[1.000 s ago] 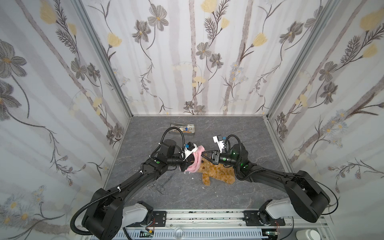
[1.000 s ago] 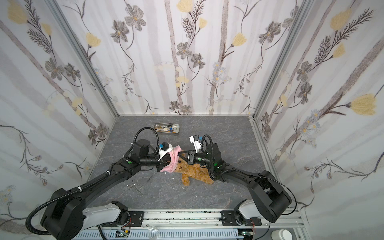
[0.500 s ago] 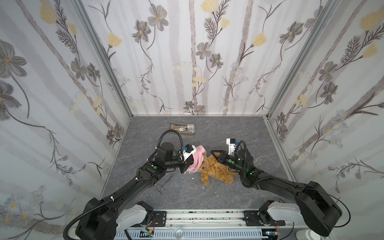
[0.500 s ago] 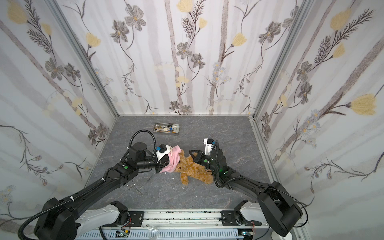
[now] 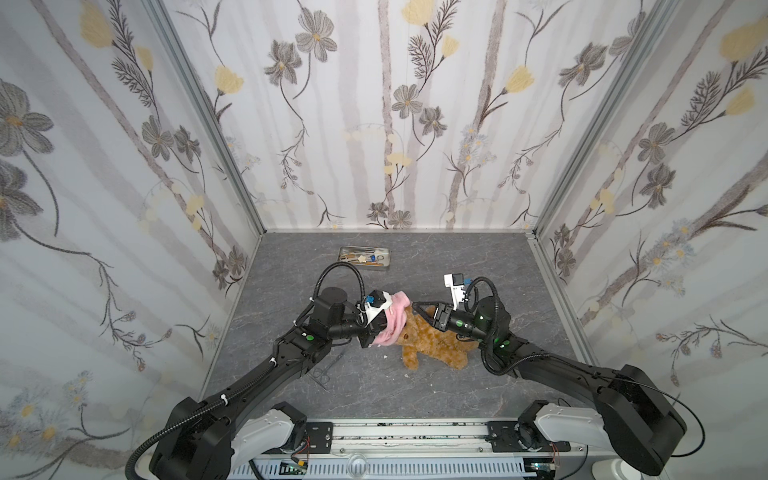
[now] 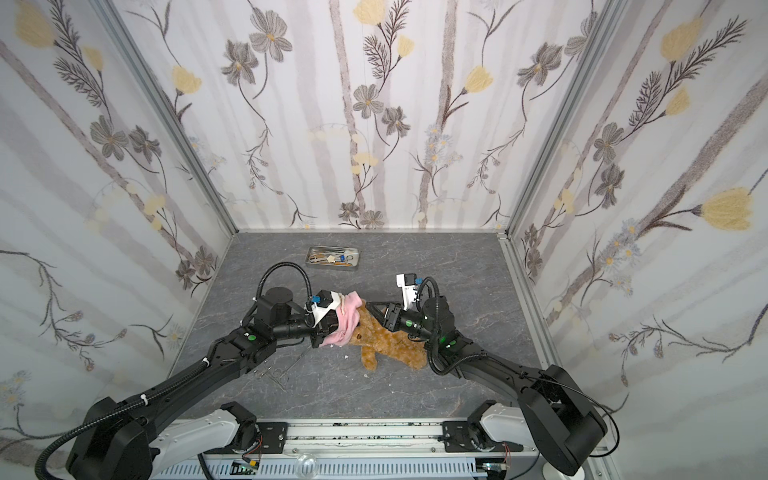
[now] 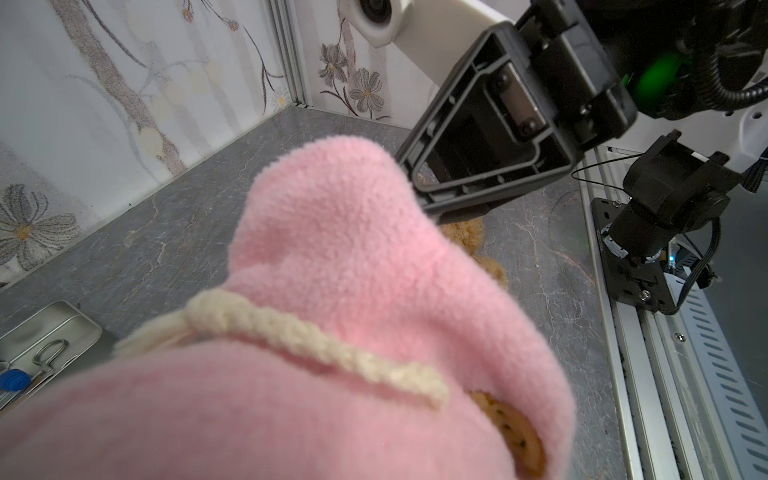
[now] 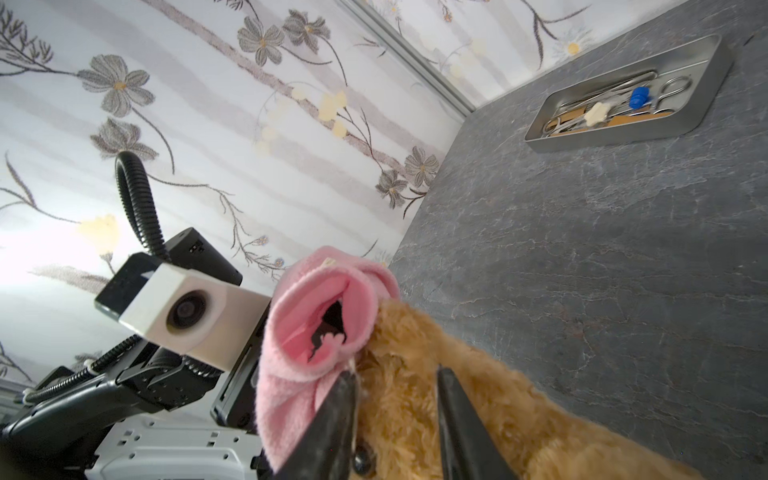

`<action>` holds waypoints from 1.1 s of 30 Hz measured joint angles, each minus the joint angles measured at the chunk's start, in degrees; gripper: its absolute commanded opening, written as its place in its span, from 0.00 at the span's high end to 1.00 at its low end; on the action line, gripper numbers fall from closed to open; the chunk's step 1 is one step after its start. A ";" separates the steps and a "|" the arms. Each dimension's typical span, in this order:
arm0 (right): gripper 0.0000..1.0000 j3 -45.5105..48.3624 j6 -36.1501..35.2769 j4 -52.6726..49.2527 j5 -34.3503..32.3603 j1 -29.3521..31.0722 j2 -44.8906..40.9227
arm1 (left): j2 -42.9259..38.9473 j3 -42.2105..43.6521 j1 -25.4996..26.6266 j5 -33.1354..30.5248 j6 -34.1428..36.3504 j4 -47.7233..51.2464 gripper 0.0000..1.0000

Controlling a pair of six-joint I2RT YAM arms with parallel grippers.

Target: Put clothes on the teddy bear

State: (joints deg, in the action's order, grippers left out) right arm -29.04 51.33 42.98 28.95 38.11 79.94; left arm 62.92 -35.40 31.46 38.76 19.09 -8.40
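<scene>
Right gripper (image 8: 395, 372) newly parted, narrow, astride teddy bear (image 5: 432, 345) head; left gripper (image 5: 376, 322) clamped on pink shirt (image 7: 353, 270); neck-opening pull likely next.

Bright even light, soft shadows; bowed edges in both top views; close pink shirt (image 7: 374, 257) blurry; glare on wall (image 8: 37, 253).

Three walls (image 5: 374, 124) papered with grey and yellow flowers enclose a grey, veined tabletop (image 5: 457, 257). Aluminium posts (image 5: 203, 108) line the corners.
</scene>
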 measured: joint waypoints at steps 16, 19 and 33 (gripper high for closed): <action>0.72 -6.56 -2.91 -2.10 7.39 2.29 5.66 | 0.33 0.04 0.09 -0.59 -0.24 -0.81 1.00; 0.79 -7.82 -2.99 -2.10 7.39 2.82 7.21 | 0.28 0.07 0.15 -0.61 -0.22 -0.76 1.00; 1.00 -5.88 3.45 -6.01 -3.93 2.99 3.45 | -2.62 1.57 3.21 -5.75 3.74 -2.43 1.00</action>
State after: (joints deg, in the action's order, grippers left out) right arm -34.92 54.78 36.97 25.02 41.10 83.40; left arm 60.29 -33.82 34.68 33.01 22.83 -10.83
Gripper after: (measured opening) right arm 0.050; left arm 0.079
